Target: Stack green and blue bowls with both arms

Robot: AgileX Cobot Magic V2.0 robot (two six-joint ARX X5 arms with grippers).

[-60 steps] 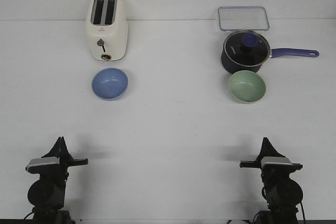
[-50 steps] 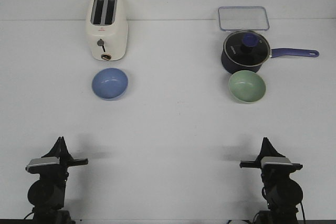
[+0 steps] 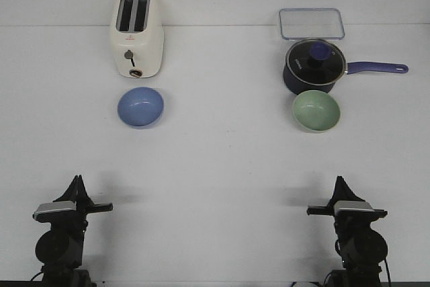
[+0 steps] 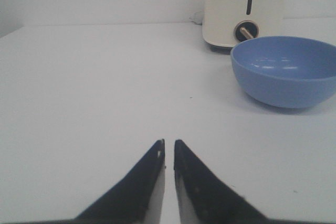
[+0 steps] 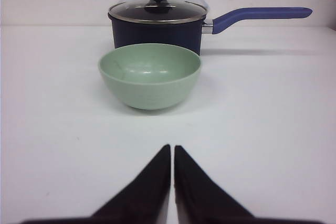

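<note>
The blue bowl (image 3: 140, 107) sits upright on the white table at the left, just in front of the toaster; it also shows in the left wrist view (image 4: 286, 70). The green bowl (image 3: 316, 111) sits upright at the right, touching or nearly touching the saucepan; it also shows in the right wrist view (image 5: 149, 75). My left gripper (image 3: 78, 181) is at the near left edge, shut and empty, well short of the blue bowl; it shows in its wrist view (image 4: 168, 142). My right gripper (image 3: 338, 181) is at the near right edge, shut and empty, in line with the green bowl (image 5: 172, 147).
A cream toaster (image 3: 136, 34) stands behind the blue bowl. A dark navy saucepan (image 3: 314, 65) with a glass lid and a long handle (image 3: 376, 68) pointing right stands behind the green bowl. A clear rectangular container (image 3: 311, 23) lies at the back right.
</note>
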